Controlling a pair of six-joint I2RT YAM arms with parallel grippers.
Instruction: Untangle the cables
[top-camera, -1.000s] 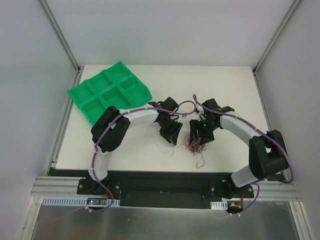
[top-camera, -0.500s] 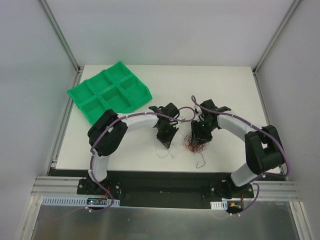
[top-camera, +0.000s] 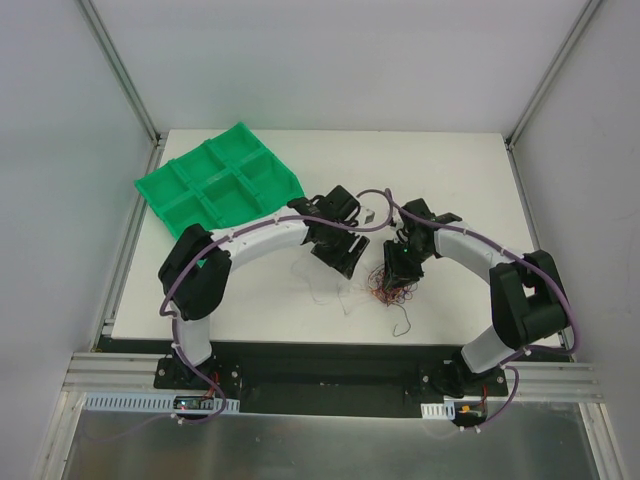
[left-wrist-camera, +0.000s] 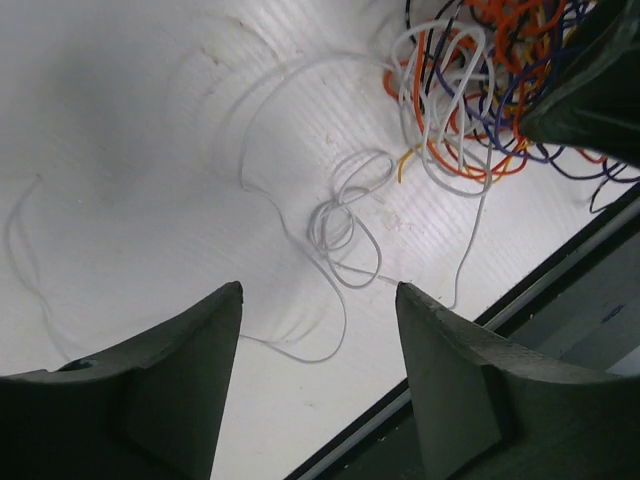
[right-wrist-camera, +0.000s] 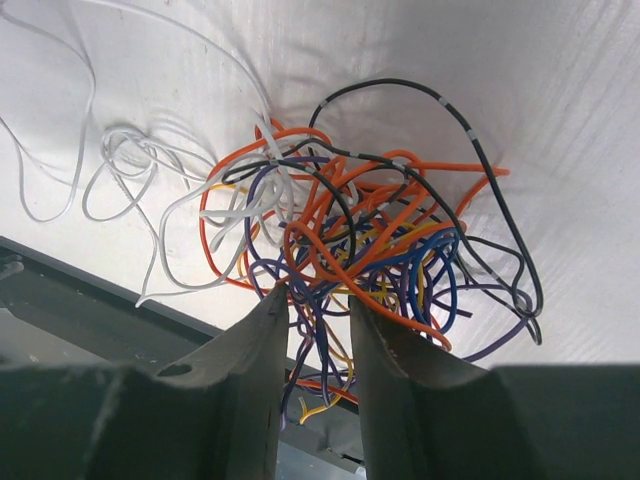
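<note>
Since half a second ago the left gripper (top-camera: 343, 260) has shifted farther from the table's near edge. Its jaws stand wide apart around nothing, a loose white cable (left-wrist-camera: 340, 215) lies on the table (left-wrist-camera: 130, 150) just beyond its fingertips, and the tangle of cables (right-wrist-camera: 370, 250) sits farther out, beside the right gripper. The right gripper's jaws are drawn almost together on orange and purple strands of that tangle, whose bulk spreads just past its fingertips, with white loops trailing toward the left gripper.
</note>
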